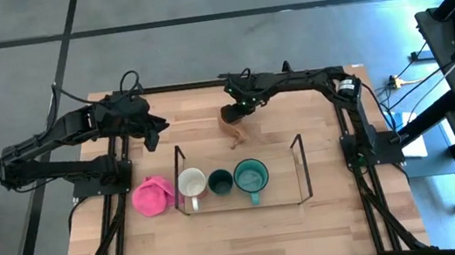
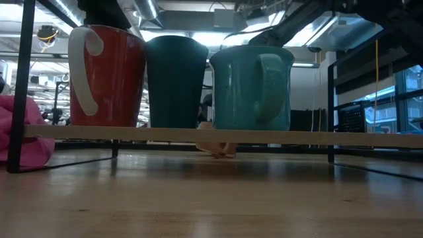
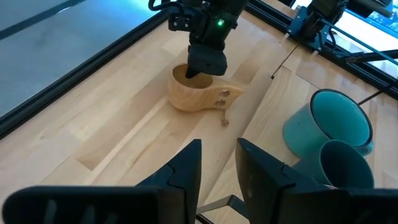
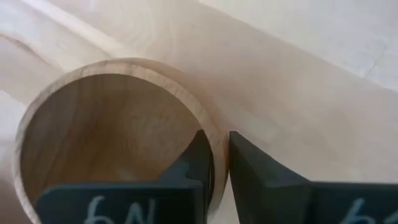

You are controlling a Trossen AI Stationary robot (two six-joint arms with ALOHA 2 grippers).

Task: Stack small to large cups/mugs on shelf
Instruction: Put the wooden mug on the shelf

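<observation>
The tan wooden long-handled cup (image 1: 234,134) stands upright on its base on the table, beyond the shelf. My right gripper (image 1: 235,114) is over its far rim, shut on its wall. On the black wire shelf (image 1: 300,167) stand three cups in a row: the white-rimmed mug (image 1: 192,184), the small dark green cup (image 1: 220,181) and the teal mug (image 1: 251,175). My left gripper (image 1: 152,141) waits open above the table's far left, holding nothing. My right gripper has the wooden cup's wall at the rim (image 4: 219,144), one finger (image 4: 194,163) inside the bowl and the other (image 4: 252,171) outside. The fingers come steeply from above, on the side away from the handle (image 3: 225,96). The cup stands upright on the table.
A pink lumpy item (image 1: 153,195) lies just left of the shelf's left end frame. The black metal frame (image 1: 291,76) edges the table's far side, close behind the wooden cup. Bare shelf space (image 1: 283,177) lies right of the teal mug.
</observation>
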